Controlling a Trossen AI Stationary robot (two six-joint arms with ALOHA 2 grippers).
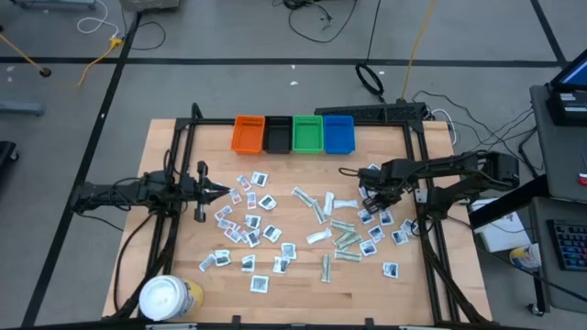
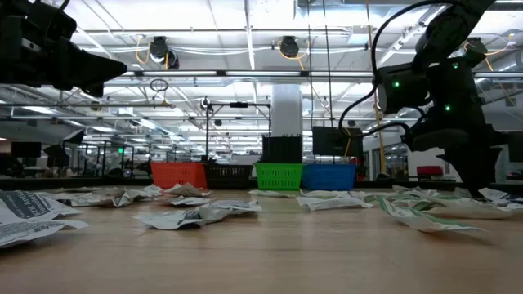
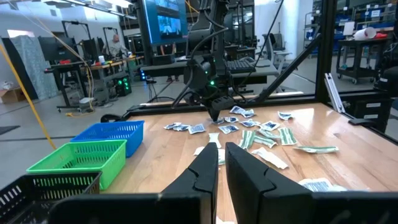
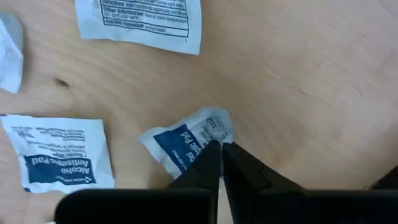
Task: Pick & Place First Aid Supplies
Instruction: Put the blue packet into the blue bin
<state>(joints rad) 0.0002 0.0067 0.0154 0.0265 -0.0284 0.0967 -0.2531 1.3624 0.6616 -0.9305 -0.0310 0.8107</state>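
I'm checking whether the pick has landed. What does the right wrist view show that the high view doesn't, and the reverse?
Only the right wrist view: the right hand shut, its fingertips pinching the edge of a crumpled blue-printed alcohol pad sachet, with a flat one beside it.

Only the high view: the whole scatter of packets, four bins at the far edge, the yellow tub, and the left hand waiting over the table's left side.

Both: the right hand low among sachets on the wooden table.

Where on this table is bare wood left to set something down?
Bare wood lies along the near edge between the yellow tub and the right rail, and left of the orange bin. The middle, strewn with packets, is crowded.
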